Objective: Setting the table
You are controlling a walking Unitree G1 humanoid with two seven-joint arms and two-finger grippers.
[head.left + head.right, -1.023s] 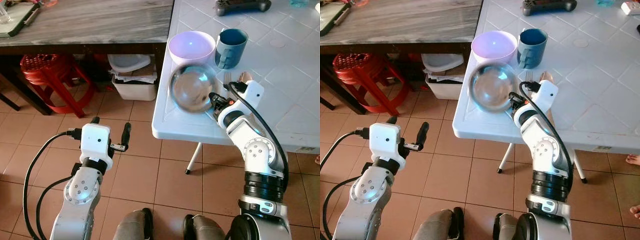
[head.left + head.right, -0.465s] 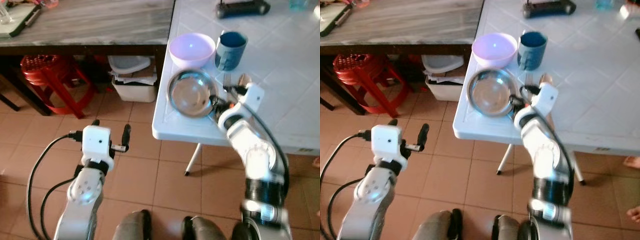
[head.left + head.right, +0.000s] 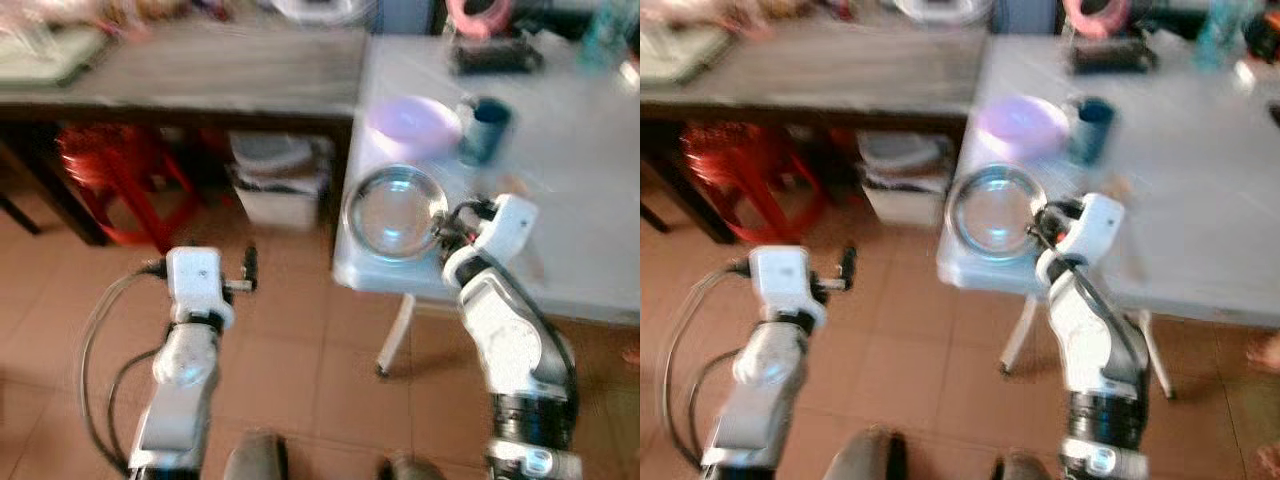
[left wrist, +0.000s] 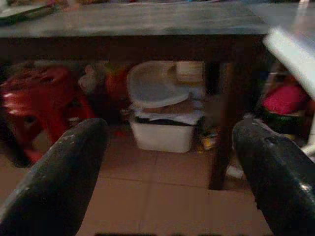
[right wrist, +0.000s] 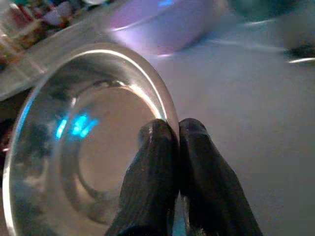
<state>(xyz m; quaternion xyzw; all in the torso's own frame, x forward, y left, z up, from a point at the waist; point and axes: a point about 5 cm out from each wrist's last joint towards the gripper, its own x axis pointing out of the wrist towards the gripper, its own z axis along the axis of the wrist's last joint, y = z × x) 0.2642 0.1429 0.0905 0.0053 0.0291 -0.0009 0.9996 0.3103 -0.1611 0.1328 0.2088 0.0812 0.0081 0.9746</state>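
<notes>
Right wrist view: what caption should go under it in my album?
Right pincer pinching the rim of a steel plate, near a purple bowl.

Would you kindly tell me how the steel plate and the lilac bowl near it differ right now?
The steel plate is shiny metal and shallow; the lilac bowl is matte, pastel and deeper. The plate is held just above the white table's near corner with its rim pinched by the right pincer; the bowl stands farther in, untouched. Both are round, but only the bowl lies on that table.

Shiny silver plate (image 3: 392, 212), lilac bowl (image 3: 412, 118) at its 12 o'clock, dark teal mug (image 3: 481, 130) at 1, red stool (image 3: 105, 180) on terracotta floor tiles (image 3: 300, 350).
</notes>
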